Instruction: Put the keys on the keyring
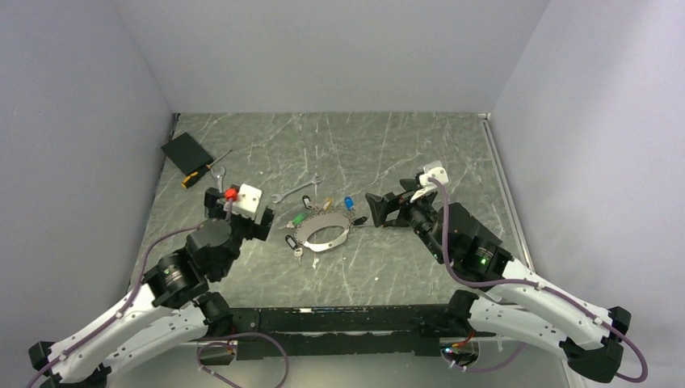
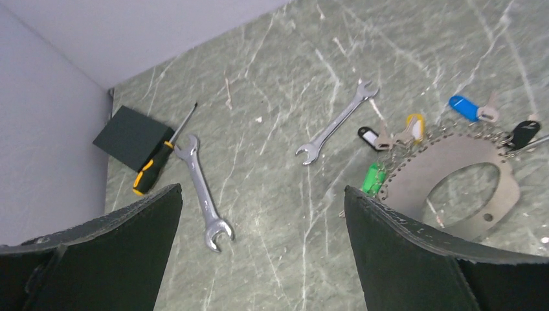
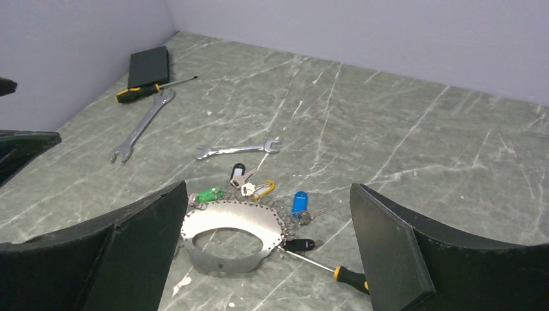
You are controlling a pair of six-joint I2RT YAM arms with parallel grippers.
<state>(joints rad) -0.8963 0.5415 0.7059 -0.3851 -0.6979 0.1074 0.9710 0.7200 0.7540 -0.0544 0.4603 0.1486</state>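
From above, the keyring (image 1: 321, 233) lies between my left pincer (image 1: 266, 225) and right pincer (image 1: 367, 208), with the keys (image 1: 300, 218) fringing its far rim. My left wrist view shows my jaws spread wide and empty, wrenches (image 2: 206, 194) ahead. My right wrist view shows the same: jaws wide, holding nothing, the keyring just beyond them.

Robotics lab, enclosed test cell. Plain pale walls (image 1: 323, 48) box in marble-pattern table (image 1: 404, 137) on three sides. Left arm (image 1: 137, 315) and right arm (image 1: 533, 303), white and black, bolted to black rail (image 1: 339, 319) at near edge; purple cables (image 1: 144, 271) trailing. Props lying loose: wrenches (image 2: 202, 188), screwdriver (image 2: 154, 170), black pad (image 2: 129, 137).
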